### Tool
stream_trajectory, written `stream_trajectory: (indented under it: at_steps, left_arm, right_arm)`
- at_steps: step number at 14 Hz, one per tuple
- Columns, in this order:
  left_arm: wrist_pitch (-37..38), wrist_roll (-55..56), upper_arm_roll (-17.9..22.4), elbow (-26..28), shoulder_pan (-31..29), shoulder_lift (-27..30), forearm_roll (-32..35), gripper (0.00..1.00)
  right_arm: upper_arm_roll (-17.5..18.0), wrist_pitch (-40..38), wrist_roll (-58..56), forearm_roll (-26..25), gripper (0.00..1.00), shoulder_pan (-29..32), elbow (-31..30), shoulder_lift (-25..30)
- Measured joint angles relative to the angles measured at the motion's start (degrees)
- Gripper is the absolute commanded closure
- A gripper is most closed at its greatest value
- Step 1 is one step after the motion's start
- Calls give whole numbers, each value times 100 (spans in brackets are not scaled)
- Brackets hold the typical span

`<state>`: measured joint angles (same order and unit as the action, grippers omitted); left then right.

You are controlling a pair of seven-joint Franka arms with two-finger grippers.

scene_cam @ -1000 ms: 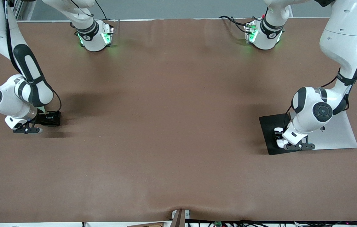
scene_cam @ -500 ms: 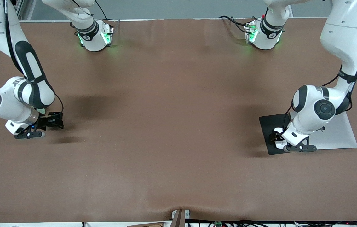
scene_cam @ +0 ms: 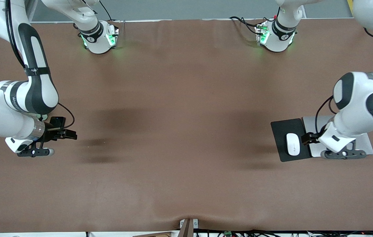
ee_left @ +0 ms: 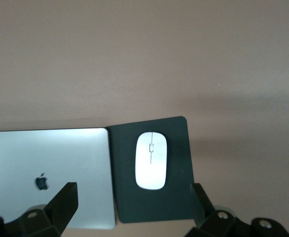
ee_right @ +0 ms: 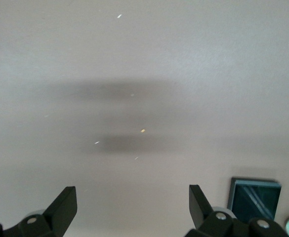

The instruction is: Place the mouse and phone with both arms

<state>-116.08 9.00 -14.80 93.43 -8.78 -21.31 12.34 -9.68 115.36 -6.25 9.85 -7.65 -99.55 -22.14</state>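
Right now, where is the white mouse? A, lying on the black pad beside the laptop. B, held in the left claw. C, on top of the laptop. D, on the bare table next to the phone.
A: the mouse lies on the black pad next to the closed silver laptop, and the open left claw holds nothing.

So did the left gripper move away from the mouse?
Yes. The left gripper has lifted off the mouse and shifted toward the laptop, leaving the mouse lying on the mouse pad.
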Motion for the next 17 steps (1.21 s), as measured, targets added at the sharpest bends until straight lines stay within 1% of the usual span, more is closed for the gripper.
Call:
stream_trajectory:
  at_steps: [2,4,5,7,10,11,13,14,15,17]
  left_arm:
    - [518,0,-5,-432,-5,121,0,0]
    - [1011,0,-8,-676,-11,415,-53,0]
    - [1198,0,-9,-731,-12,617,-203,0]
    - [1637,0,-14,-761,-10,1095,-447,0]
    - [2239,0,-76,-751,-1,1632,-507,0]
    - [2392,0,-126,-745,0,1732,-510,0]
    - [2623,0,-234,-733,7,1865,-529,0]
    - [2666,3,-246,-726,38,1913,-583,0]
    - [2686,22,-221,-713,106,1963,-634,0]
    - [2743,36,-7,-626,356,2096,-669,0]
  right_arm:
    - [-2,-479,202,0,0,-28,97,252]
    - [-34,-1065,302,-3,0,-27,267,584]
    - [-53,-1396,342,-27,0,-27,411,707]
    - [-90,-2029,394,-233,0,-21,793,862]
    - [-69,-2466,458,-506,0,19,1080,1146]
    - [44,-2525,465,-531,0,139,1086,1276]
    - [576,-2582,488,-548,0,619,1083,1498]
    - [762,-2614,571,-552,0,769,1068,1601]
    - [854,-2638,688,-555,0,825,1025,1703]
    - [925,-2686,876,-560,0,830,879,1918]
